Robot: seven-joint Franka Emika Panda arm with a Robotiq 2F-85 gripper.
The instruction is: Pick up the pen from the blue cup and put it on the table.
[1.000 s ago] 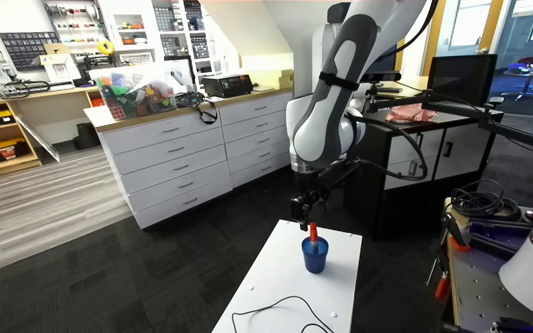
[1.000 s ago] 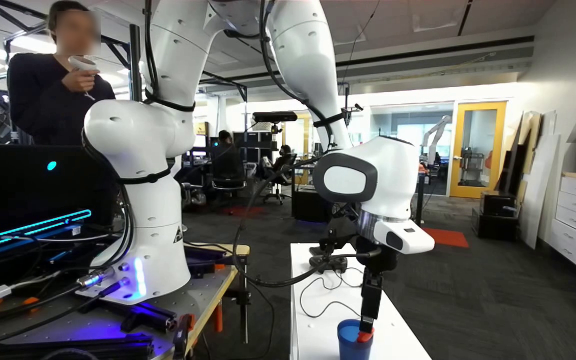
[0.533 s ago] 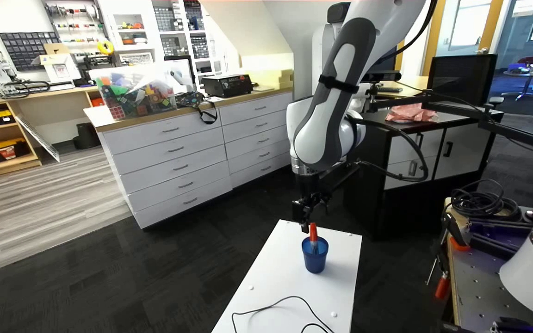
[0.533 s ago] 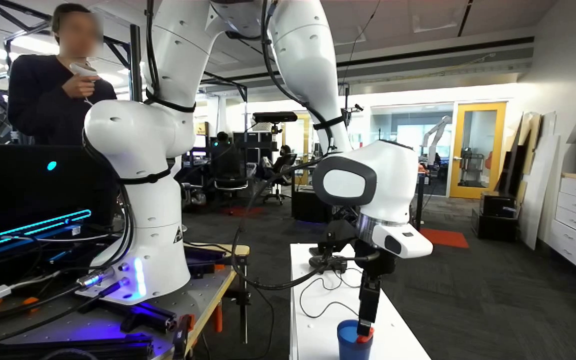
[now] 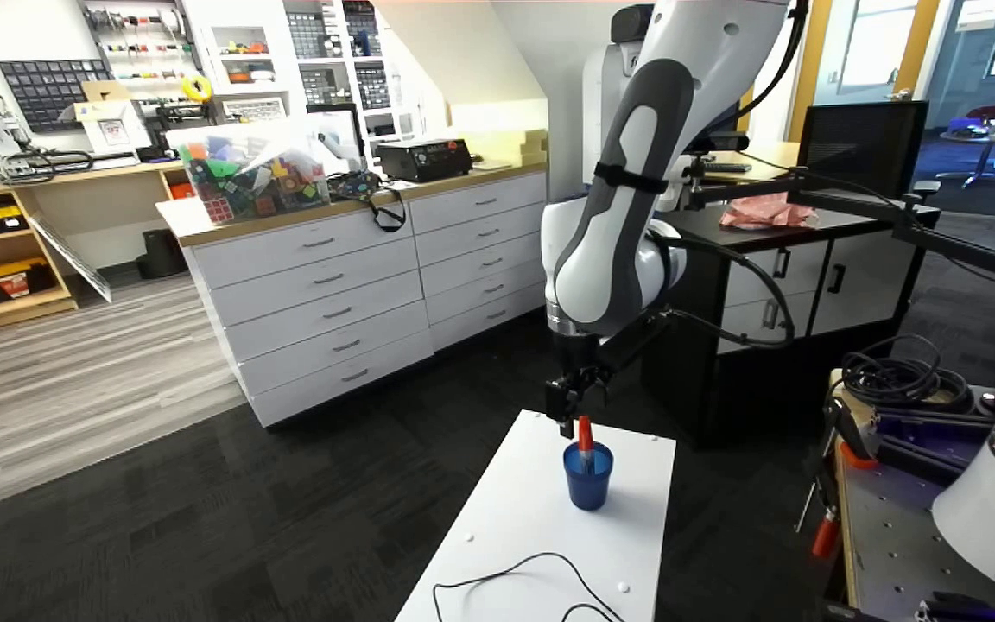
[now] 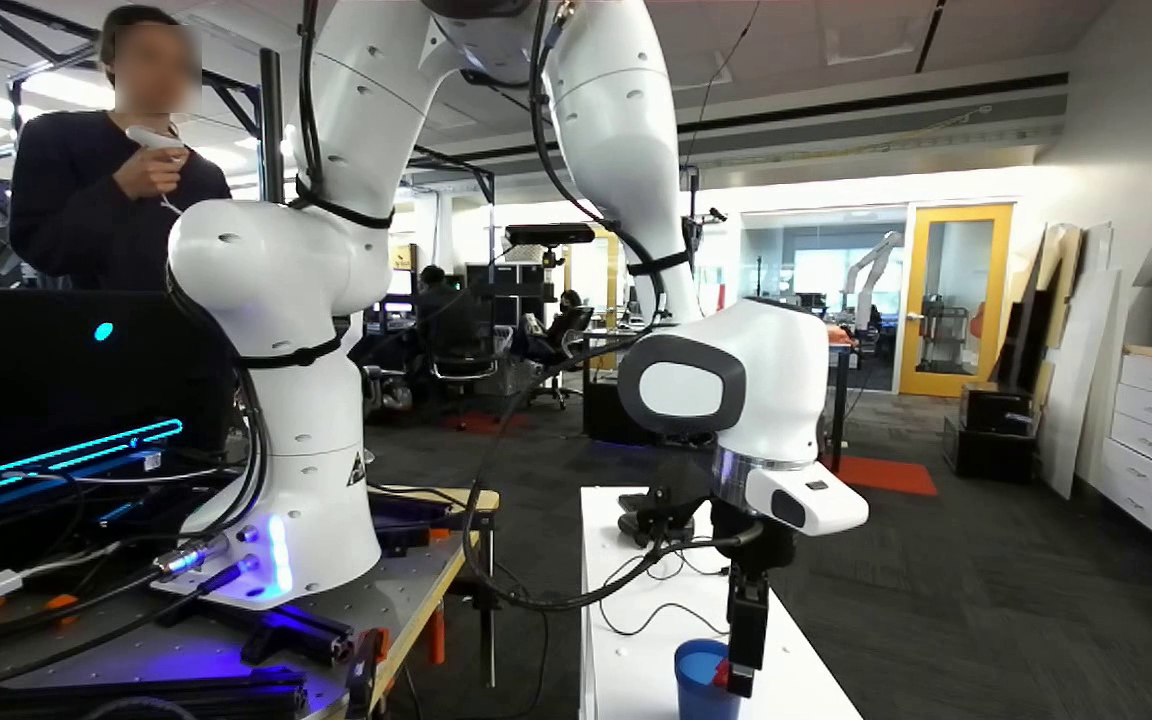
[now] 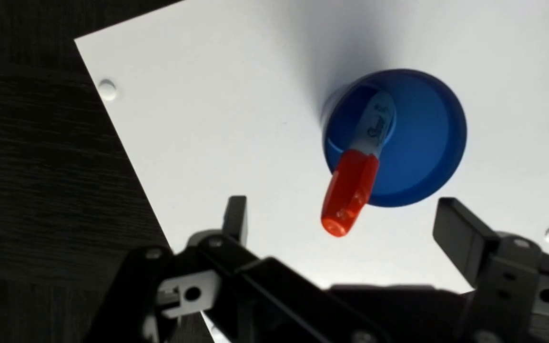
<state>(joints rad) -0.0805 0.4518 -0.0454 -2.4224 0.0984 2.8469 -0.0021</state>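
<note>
The pen (image 7: 369, 138) stands tilted in the blue cup (image 7: 420, 143), its red cap sticking out over the rim. The cup stands upright on the white table (image 7: 208, 119) near its end. Pen and cup also show in both exterior views: pen (image 5: 585, 432), cup (image 5: 588, 494), and pen (image 6: 721, 673), cup (image 6: 702, 702). My gripper (image 7: 342, 214) is open and empty. In the wrist view its fingers (image 7: 237, 214) stand wide apart, with the red cap between them in the picture. In an exterior view the gripper (image 5: 567, 427) is beside the cap; in an exterior view a finger (image 6: 746, 630) partly hides it.
A black cable (image 5: 510, 570) lies on the table, leading to a black device (image 6: 661, 522) farther along. A white drawer cabinet (image 5: 333, 294) and a black cabinet (image 5: 679, 380) stand nearby. The robot's metal-topped bench (image 6: 396, 600) is beside the table. A person (image 6: 106, 200) stands behind.
The arm has come down a little and the gripper has shifted slightly, so a finger now hides more of the red cap in an exterior view. Pen and cup have not moved.
</note>
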